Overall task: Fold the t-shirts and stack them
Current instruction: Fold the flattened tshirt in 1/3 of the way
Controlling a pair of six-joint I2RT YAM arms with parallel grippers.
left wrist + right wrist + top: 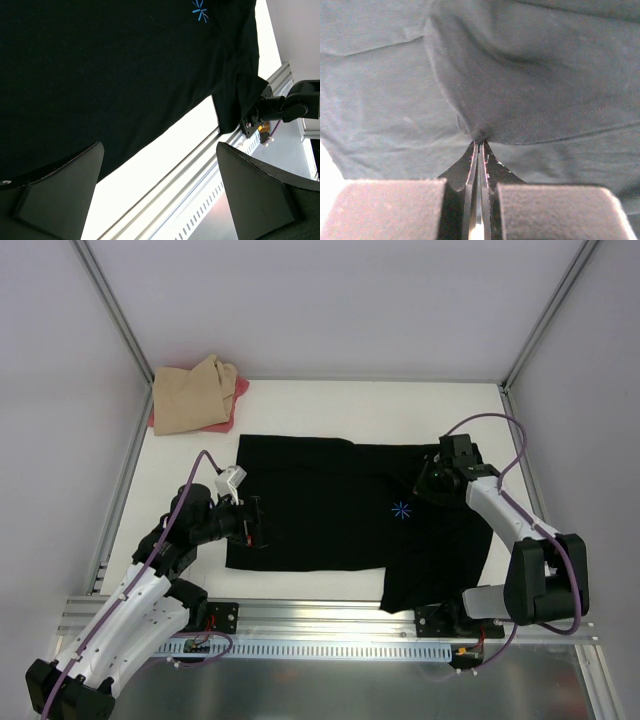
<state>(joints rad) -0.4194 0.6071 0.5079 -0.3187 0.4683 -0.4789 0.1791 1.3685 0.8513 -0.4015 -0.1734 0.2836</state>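
Left fingers point(60, 195) spread wide; right fingers point(462, 172) pinched together, arm extended.

White table point(330, 410), pale grey walls point(330, 300)

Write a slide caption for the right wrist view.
Right tool shut on a hemmed edge of the black t-shirt, with a flap of cloth lifted over the layer beneath.

The spread t-shirt point(330, 505) covers the tabletop's point(400, 410) middle, its right part reaching the near edge. At the far-left corner, a folded shirt point(195, 395) seemingly lies atop a second shirt point(241, 390).
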